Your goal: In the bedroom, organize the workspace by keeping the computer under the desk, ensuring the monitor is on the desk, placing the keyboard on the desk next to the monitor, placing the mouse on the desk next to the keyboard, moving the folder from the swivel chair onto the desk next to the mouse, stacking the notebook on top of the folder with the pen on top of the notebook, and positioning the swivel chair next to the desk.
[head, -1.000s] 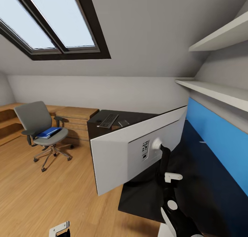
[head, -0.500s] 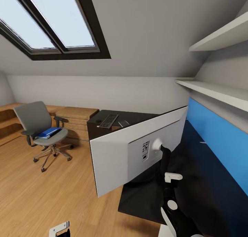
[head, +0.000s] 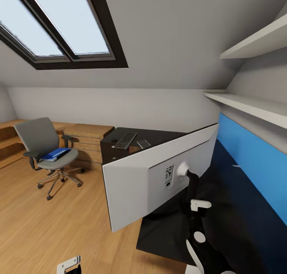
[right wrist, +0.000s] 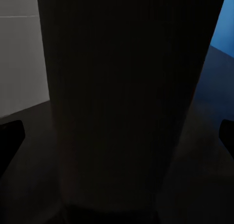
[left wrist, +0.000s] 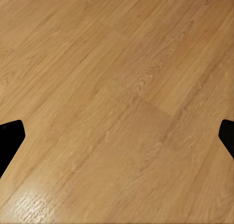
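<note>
The monitor (head: 139, 178) stands at an angle over the near end of the black desk (head: 159, 230), its white back toward me. My right gripper (head: 197, 208) is at its slim black stand (right wrist: 122, 87). In the right wrist view the gripper (right wrist: 117, 146) is open, its fingertips (right wrist: 9, 141) wide on either side of the stand. The keyboard (head: 125, 139) lies at the desk's far end, with a small flat grey item (head: 142, 143) beside it. The blue folder (head: 56, 153) rests on the swivel chair (head: 42, 142), far left. My left gripper (left wrist: 117, 146) hangs open over bare floor. The computer is out of view.
Light wooden low cabinets (head: 85, 136) line the far wall behind the chair. White shelves (head: 247, 102) jut out above a blue wall panel (head: 251, 162) along the desk's right side. A thin pale stick (head: 236, 166) lies on the desk by that panel. A skylight (head: 59, 23) sits in the sloped ceiling.
The whole picture has spread outward a little, so the camera has crept forward. The monitor's near edge sits slightly lower and further left. Both arms look the same.
</note>
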Robot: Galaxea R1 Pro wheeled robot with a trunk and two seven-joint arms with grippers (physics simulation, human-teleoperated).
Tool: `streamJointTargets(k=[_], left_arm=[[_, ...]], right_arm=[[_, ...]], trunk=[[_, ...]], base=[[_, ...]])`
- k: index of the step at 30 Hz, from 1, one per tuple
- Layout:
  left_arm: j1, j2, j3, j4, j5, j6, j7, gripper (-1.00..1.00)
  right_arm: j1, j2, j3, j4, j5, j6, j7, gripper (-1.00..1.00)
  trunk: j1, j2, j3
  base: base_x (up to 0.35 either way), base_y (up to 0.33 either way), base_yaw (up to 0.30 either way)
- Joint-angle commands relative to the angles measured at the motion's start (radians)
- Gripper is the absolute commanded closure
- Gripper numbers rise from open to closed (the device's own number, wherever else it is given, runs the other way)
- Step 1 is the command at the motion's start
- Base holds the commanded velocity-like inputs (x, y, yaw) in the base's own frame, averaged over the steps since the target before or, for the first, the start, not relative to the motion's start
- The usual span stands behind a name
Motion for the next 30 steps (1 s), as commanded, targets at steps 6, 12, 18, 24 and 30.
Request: streamJointTargets(k=[6, 12, 18, 24, 30], left_arm=[[-0.001, 0.0, -0.002, 0.0, 0.011, -0.004, 0.001, -1.0], [-0.001, 0.0, -0.002, 0.0, 0.011, -0.004, 0.001, -1.0], [-0.001, 0.0, -0.002, 0.0, 0.011, -0.004, 0.001, -1.0], [-0.001, 0.0, -0.002, 0.0, 0.011, -0.005, 0.001, -1.0], [-0.001, 0.01, 0.003, -0.007, 0.016, -0.004, -0.001, -1.0]], right_arm=[[-0.001, -0.001, 0.004, 0.001, 0.006, 0.0, -0.009, -1.0], [-0.001, 0.0, 0.005, 0.001, 0.006, 0.0, -0.009, 1.0], [-0.001, 0.0, 0.003, 0.001, 0.006, 0.0, -0.009, 1.0], [-0.001, -0.001, 0.003, 0.001, 0.006, 0.0, -0.009, 1.0], [-0.001, -0.001, 0.003, 0.001, 0.006, 0.0, -0.009, 1.0]], trunk=[[0.0, -0.001, -0.001], [0.0, -0.001, -0.001], [0.0, -0.001, -0.001], [0.0, -0.001, -0.001], [0.0, -0.001, -0.001]], base=[[0.01, 0.0, 0.0], [0.002, 0.0, 0.0], [0.0, 0.0, 0.0], [0.0, 0.0, 0.0], [0.0, 0.0, 0.0]])
